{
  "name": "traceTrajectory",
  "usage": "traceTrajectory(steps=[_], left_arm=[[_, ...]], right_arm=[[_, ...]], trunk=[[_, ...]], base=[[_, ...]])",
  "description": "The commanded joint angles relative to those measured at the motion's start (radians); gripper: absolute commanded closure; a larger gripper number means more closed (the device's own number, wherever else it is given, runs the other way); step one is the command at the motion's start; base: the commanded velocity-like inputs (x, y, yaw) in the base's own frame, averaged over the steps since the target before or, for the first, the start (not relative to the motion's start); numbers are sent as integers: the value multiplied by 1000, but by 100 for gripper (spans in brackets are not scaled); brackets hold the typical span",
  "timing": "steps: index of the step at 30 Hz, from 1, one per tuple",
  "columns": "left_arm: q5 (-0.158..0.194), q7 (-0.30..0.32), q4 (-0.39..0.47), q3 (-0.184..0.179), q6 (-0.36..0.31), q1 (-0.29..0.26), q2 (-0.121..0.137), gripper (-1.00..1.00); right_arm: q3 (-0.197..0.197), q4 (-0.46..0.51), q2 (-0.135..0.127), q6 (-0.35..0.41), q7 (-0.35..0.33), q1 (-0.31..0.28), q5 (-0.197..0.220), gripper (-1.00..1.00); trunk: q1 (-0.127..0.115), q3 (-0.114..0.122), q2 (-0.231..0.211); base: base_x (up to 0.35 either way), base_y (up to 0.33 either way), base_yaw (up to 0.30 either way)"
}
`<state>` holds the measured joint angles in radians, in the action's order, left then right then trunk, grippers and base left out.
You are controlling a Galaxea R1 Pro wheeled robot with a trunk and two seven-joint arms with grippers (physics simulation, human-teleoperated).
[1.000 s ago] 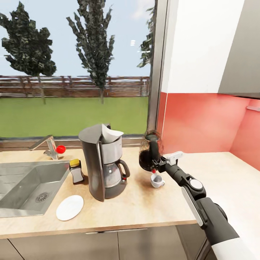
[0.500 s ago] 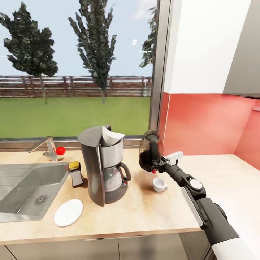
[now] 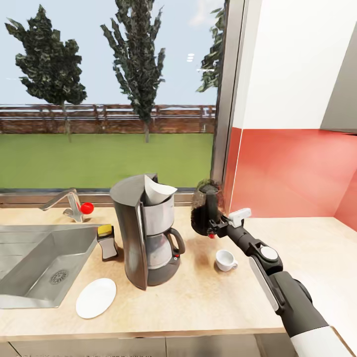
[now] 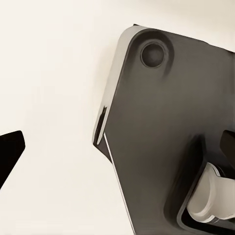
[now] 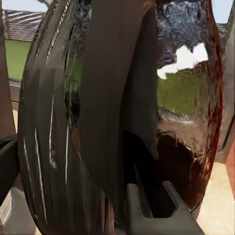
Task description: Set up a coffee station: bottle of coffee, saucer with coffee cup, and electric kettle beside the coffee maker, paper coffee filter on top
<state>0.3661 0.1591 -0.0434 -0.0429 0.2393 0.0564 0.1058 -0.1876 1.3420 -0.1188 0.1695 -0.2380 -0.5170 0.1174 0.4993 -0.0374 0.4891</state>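
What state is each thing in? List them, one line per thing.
coffee maker: upright on the counter, carafe in place
paper filter: sitting in the coffee maker's top
coffee bottle: upright, capped, left of the coffee maker
saucer: flat on the counter, nothing on it
cup: upright on the counter, off the saucer
kettle: lifted off the counter, held by its handle
right end effector: shut on the kettle

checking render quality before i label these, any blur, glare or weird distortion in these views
Head view: sharp and evenly lit, soft shadows under the coffee maker and coffee cup; the electric kettle in the right gripper looks speckled and dark. Right wrist view: kettle glass so close that its reflections of sky and grass warp. Left wrist view: flat and pale, no glare.
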Motion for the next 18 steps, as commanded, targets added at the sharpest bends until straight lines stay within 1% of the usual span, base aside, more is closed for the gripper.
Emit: traceTrajectory(steps=[1,7,12,17,18], left_arm=[[10,7,-3,-5,5,-1,0,-100],[10,6,-3,-5,5,-1,-1,-100],[10,7,-3,-5,5,-1,-1,-100],[10,6,-3,-5,5,-1,-2,-100],[10,6,-3,-5,5,-1,-2,-100]], right_arm=[[0,2,-1,7,0,-1,13,100],[1,0,-2,5,0,0,11,100],[2,-22,-2,1,2,1,10,100],[2,-51,-2,-1,2,2,11,100],[2,-63,-2,-1,3,2,10,100]], trunk=[[1,-2,2],[1,-2,2],[1,-2,2],[1,-2,2],[1,-2,2]], base=[[3,0,182],[5,0,29],[135,0,1],[36,0,0],[194,0,0]])
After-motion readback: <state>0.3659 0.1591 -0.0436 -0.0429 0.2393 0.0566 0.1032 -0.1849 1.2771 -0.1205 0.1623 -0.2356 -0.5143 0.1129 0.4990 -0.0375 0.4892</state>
